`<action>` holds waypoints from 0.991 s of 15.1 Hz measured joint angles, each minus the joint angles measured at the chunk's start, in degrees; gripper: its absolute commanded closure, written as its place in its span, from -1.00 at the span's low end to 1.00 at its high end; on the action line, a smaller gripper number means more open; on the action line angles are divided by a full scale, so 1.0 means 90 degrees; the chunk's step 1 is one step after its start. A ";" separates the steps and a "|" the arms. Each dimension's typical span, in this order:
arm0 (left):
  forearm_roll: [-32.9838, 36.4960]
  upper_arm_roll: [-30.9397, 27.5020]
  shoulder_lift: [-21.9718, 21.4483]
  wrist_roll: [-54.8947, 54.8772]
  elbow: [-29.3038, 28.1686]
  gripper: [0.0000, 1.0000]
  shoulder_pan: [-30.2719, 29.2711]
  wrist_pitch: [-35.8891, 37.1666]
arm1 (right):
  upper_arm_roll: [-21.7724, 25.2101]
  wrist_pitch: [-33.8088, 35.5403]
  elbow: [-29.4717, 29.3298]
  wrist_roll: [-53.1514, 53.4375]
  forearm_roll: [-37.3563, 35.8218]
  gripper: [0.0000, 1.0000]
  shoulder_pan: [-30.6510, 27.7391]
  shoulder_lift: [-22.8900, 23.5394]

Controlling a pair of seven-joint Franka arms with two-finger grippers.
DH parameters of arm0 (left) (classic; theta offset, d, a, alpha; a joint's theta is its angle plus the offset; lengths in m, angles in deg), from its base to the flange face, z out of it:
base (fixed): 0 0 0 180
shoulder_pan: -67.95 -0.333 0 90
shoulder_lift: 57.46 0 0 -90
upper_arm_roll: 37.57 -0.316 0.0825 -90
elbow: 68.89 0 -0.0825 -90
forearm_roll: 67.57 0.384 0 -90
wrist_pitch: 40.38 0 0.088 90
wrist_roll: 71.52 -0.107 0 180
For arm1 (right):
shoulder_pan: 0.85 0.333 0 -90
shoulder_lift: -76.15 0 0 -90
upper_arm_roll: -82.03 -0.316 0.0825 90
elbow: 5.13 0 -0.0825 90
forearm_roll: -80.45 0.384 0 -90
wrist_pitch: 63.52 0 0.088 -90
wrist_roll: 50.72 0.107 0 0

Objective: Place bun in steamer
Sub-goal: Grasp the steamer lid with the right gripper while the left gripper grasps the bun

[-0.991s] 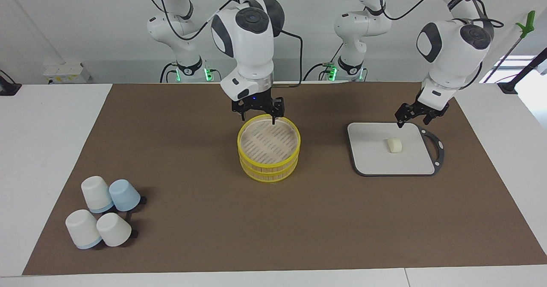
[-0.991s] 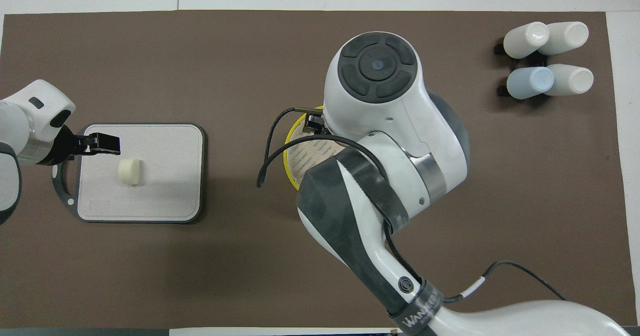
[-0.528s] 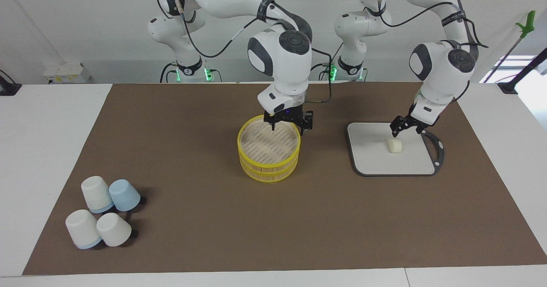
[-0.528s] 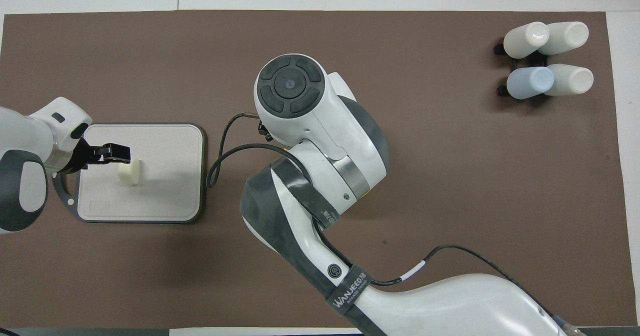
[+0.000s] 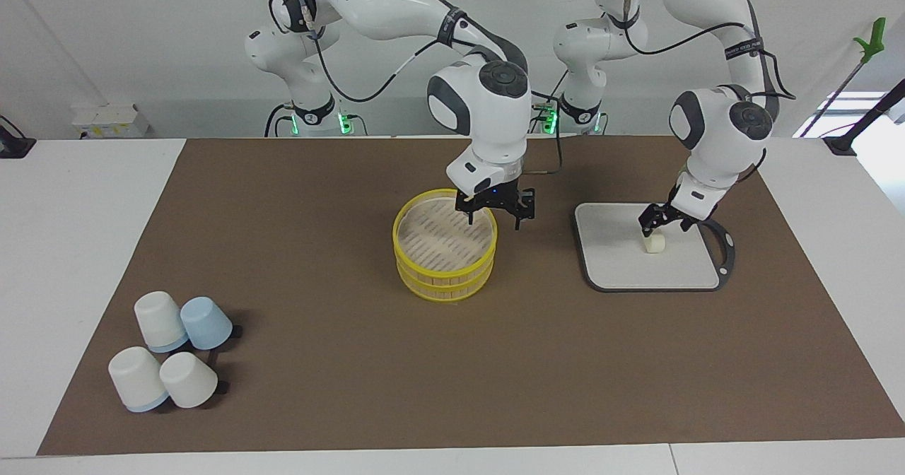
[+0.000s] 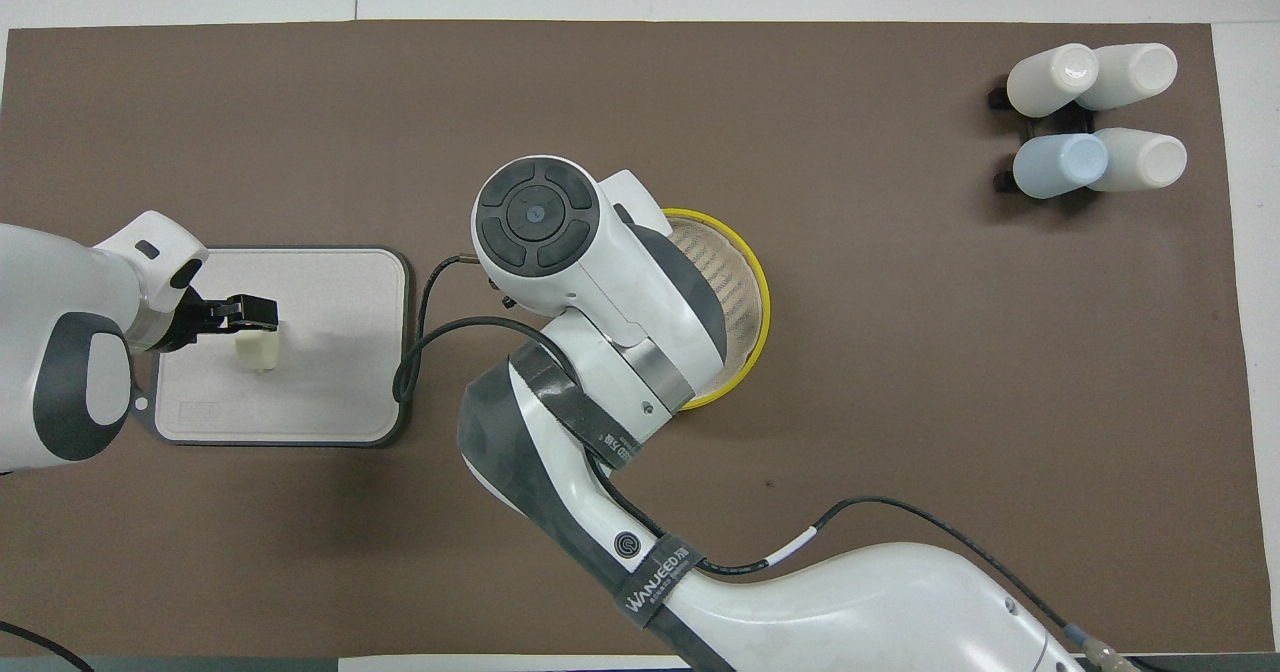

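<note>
The bun [image 5: 654, 243], a small cream-white rounded block, sits on the pale grey square board [image 5: 622, 266] with its dark rim, at the middle right of the facing view. The left gripper [image 5: 661, 220] is still above the bun, its black fingers apart, not yet closed on it as far as I can judge. The steamer [image 5: 445, 249], a round pale bamboo basket with bright yellow rims, stands mid-frame on the brown mat [image 5: 318, 362]. The right gripper [image 5: 495, 210] hangs at the steamer's rim on the board's side, jaws spread, both fingers still above the rim. To do this well, the left fingers should settle evenly on both flanks before squeezing gently, since the bun looks soft. Four upturned cups [image 5: 170, 351] huddle at lower left.
</note>
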 measured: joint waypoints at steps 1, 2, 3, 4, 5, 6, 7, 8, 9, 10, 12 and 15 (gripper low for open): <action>0.0000 0.0000 0.0000 0.0000 -0.0054 -1.00 -0.0030 -0.0048 | 0.0000 0.0000 0.0066 -0.0065 0.0000 -0.71 0.0007 0.0000; 0.0000 0.0000 0.0000 0.0000 -0.0099 -1.00 -0.0041 -0.0070 | 0.0000 0.0000 0.0116 -0.0100 0.0000 -0.70 0.0013 0.0000; 0.0000 0.0006 0.0000 0.0000 -0.0135 -1.00 -0.0041 -0.0095 | 0.0000 0.0000 0.0159 -0.0122 0.0000 -0.71 0.0020 0.0000; 0.0000 0.0018 0.0000 0.0000 -0.0168 -1.00 -0.0041 -0.0131 | 0.0000 -0.0001 0.0200 -0.0143 0.0000 -0.71 0.0030 -0.0001; 0.0000 0.0032 0.0000 0.0001 -0.0203 -1.00 -0.0040 -0.0177 | 0.0000 -0.0007 0.0232 -0.0152 0.0000 -0.71 0.0043 -0.0001; 0.0000 0.0043 0.0002 0.0002 -0.0245 -1.00 -0.0039 -0.0240 | 0.0000 -0.0020 0.0255 -0.0158 0.0000 -0.71 0.0057 -0.0001; 0.0000 0.0051 0.0012 0.0004 -0.0281 -1.00 -0.0038 -0.0292 | -0.0001 -0.0040 0.0272 -0.0166 0.0000 -0.69 0.0077 -0.0001; 0.0000 0.0058 0.0028 0.0004 -0.0311 -1.00 -0.0036 -0.0326 | -0.0001 -0.0084 0.0290 -0.0168 0.0000 -0.55 0.0105 -0.0001; 0.0000 0.0065 0.0052 0.0004 -0.0331 -1.00 -0.0033 -0.0358 | -0.0001 -0.0159 0.0320 -0.0168 0.0000 -0.25 0.0134 -0.0001; 0.0000 0.0070 0.0082 0.0004 -0.0341 -1.00 -0.0032 -0.0380 | -0.0001 -0.0229 0.0364 -0.0168 0.0000 0.16 0.0147 -0.0001; 0.0000 0.0070 0.0144 0.0004 -0.0354 -1.00 -0.0032 -0.0391 | 0.0001 -0.0321 0.0461 -0.0168 0.0000 0.91 0.0150 0.0000; 0.0000 0.0072 0.0256 0.0004 -0.0359 -0.81 -0.0032 -0.0455 | 0.0001 -0.0346 0.0535 -0.0169 0.0001 1.00 0.0151 0.0000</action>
